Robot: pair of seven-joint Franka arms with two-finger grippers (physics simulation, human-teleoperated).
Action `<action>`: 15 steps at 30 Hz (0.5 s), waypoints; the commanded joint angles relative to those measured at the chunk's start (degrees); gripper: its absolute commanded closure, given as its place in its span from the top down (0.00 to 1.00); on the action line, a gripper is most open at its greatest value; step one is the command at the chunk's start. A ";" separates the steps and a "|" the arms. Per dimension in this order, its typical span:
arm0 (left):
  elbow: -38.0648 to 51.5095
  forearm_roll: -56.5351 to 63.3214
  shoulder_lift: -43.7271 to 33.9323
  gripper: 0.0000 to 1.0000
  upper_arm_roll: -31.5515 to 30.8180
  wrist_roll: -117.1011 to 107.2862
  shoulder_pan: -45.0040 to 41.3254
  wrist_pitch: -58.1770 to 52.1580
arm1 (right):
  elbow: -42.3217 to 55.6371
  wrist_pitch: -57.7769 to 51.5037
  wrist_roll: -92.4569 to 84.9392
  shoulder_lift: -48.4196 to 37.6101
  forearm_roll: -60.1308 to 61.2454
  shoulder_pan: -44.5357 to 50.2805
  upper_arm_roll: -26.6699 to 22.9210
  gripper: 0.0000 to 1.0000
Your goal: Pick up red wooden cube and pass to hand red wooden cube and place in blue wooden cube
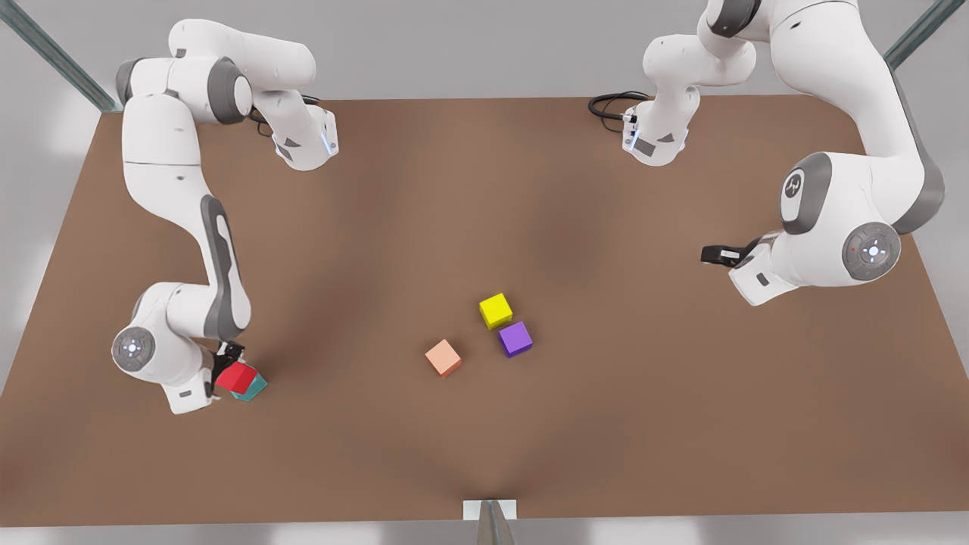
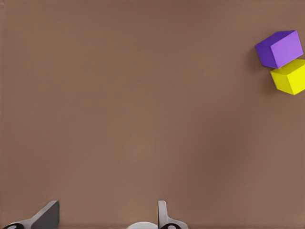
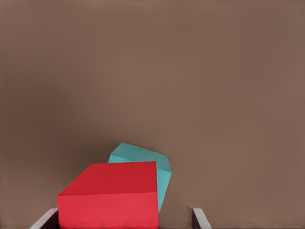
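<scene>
Front view: my right gripper sits low at the front view's left, near the table's front-left corner, with the red wooden cube at its fingers. The red cube rests on or against the blue wooden cube, which peeks out beneath it. My left gripper hangs at the front view's right, well apart from every cube, over bare brown surface. The salmon cube, yellow cube and purple cube cluster mid-table; yellow and purple nearly touch. Wide open room lies between the two arms. No readable writing.

Left wrist view: my left fingertips stand spread, nothing between them. Purple cube and yellow cube sit touching at the far edge.

Right wrist view: the red cube sits between my right fingertips; one finger stands apart from it, so I cannot tell whether they pinch it. The blue cube lies tilted just behind, touching red.
</scene>
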 commanded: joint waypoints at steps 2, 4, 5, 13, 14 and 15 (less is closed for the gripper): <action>0.02 0.05 -0.06 1.00 -0.01 -0.98 0.01 -0.02 | 1.64 -5.69 4.33 -1.42 0.60 0.01 0.28 1.00; 0.02 0.14 -0.06 1.00 -0.01 -0.98 0.01 -0.02 | 2.35 -10.52 7.65 -3.17 2.26 0.01 0.37 1.00; 0.02 0.14 -0.06 1.00 -0.01 -0.98 0.01 -0.02 | 3.58 -16.59 16.97 -3.97 2.80 0.45 0.28 1.00; 0.20 0.14 -0.14 1.00 -0.01 -0.89 0.09 -0.19 | 25.81 -51.49 66.38 -5.29 -1.77 1.86 -4.98 1.00; 0.20 0.14 -0.06 1.00 -0.01 -0.89 0.09 -0.19 | 25.56 -52.19 66.55 -8.26 -3.35 2.03 -4.29 1.00; 0.20 0.14 -0.14 1.00 -0.01 -0.81 0.09 -0.19 | 24.15 -53.68 69.26 -12.40 -3.62 1.95 -2.72 1.00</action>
